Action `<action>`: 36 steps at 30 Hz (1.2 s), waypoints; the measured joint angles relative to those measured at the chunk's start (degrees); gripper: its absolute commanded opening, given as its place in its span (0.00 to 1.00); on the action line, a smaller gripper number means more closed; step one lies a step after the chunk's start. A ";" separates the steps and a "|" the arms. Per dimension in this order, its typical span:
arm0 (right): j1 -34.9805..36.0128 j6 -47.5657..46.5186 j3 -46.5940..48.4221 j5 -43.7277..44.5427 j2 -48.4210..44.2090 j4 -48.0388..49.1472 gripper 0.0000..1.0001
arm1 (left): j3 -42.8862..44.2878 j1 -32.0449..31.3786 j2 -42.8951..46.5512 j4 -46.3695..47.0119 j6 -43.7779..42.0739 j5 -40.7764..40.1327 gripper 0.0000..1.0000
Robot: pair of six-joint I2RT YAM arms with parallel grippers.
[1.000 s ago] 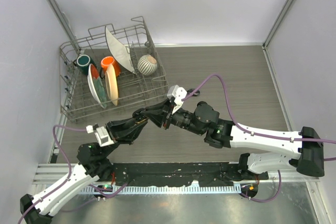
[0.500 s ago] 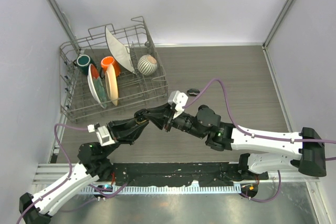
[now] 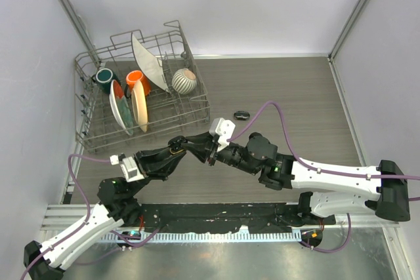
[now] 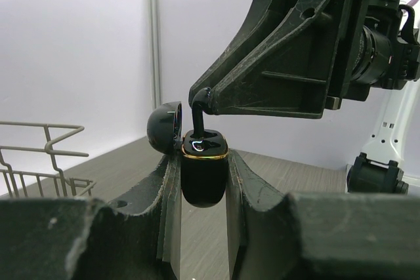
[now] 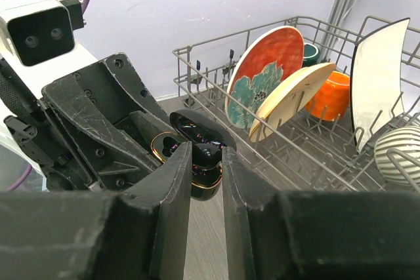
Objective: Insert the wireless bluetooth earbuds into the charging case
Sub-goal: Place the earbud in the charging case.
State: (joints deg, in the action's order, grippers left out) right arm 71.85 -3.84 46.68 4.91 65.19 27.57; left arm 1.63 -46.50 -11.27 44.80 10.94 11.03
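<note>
Pinching an earbud (image 4: 198, 111), the right claw (image 5: 205, 152) holds it at the open charging case (image 4: 204, 185) clamped in the left claw (image 4: 204, 162).

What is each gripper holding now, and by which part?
Left gripper clamps the open charging case by the sides of its body. Right gripper pinches an earbud by its upper end, over the case.

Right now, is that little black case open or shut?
Open: the case has its lid hinged back, baring the gold-rimmed wells.
</note>
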 measured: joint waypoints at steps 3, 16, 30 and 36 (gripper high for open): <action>0.00 -0.26 0.04 0.04 0.00 -0.44 0.01 | 0.00 0.00 -0.26 0.00 0.00 0.02 0.00; 0.13 -0.87 2.78 0.55 1.11 -4.61 0.01 | 0.00 0.00 -0.85 -0.02 -0.07 -0.02 0.00; 3.17 -6.73 5.70 5.68 1.99 -9.64 0.01 | -0.02 0.00 -0.83 -0.28 -0.68 0.02 0.00; 4.22 -7.87 7.74 7.96 3.08 -12.41 0.01 | -0.04 0.00 -0.35 -0.98 -0.70 -0.33 0.00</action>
State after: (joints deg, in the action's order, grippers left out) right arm 76.07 -11.70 54.41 12.86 68.27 15.16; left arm 1.58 -46.50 -11.62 43.81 10.24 10.70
